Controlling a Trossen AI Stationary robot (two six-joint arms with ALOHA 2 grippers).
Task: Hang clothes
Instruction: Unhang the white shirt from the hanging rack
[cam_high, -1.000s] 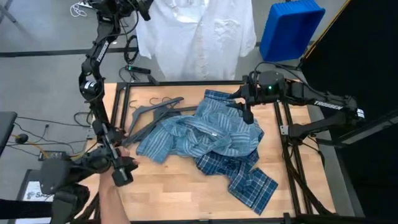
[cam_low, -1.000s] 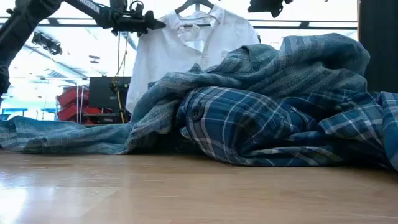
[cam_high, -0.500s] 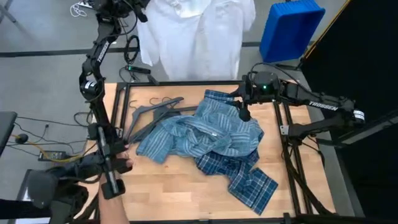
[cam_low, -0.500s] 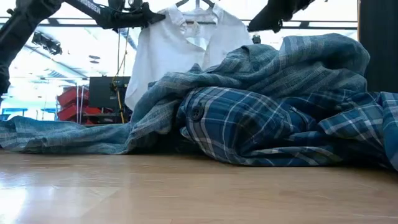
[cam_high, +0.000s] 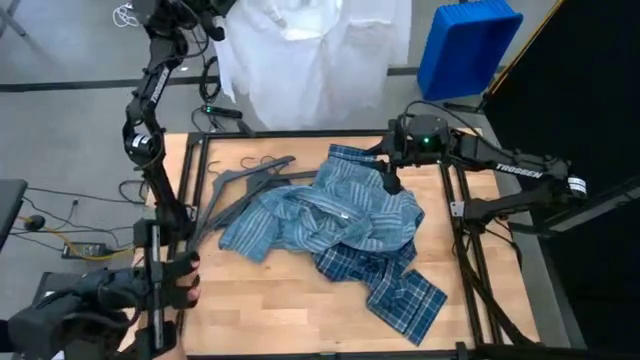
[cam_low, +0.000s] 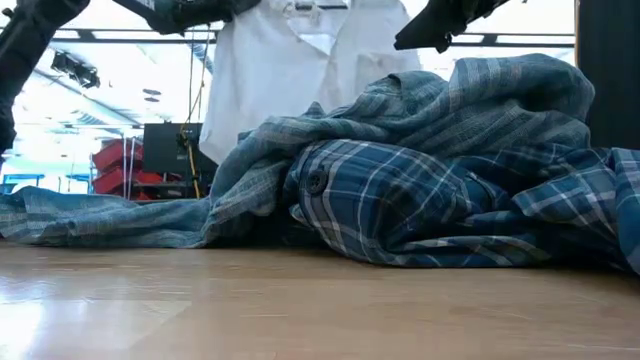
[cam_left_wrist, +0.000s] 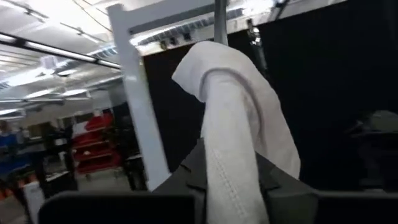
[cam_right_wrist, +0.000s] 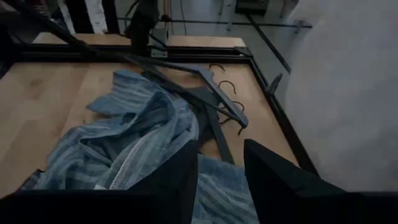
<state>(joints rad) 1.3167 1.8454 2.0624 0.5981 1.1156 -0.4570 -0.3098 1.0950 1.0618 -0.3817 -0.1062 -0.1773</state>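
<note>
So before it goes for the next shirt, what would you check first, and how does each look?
1. White shirt hanging beyond the table's far edge: ok.
2. Left end effector free of the white shirt: not ok; cloth sits between its fingers.
3. Right end effector open above the striped shirt: ok.
4. Plaid shirt separate from the striped one: not ok, they overlap.
5. Hangers reachable: partly, shirts cover their ends.
6. Person's hand at the table's near left edge: not ok.

My left arm stretches far beyond the tabletop's far left edge, its fingers (cam_high: 222, 8) raised high. My right arm bends inward, fingers (cam_right_wrist: 219, 167) parted, pointing down.
</note>
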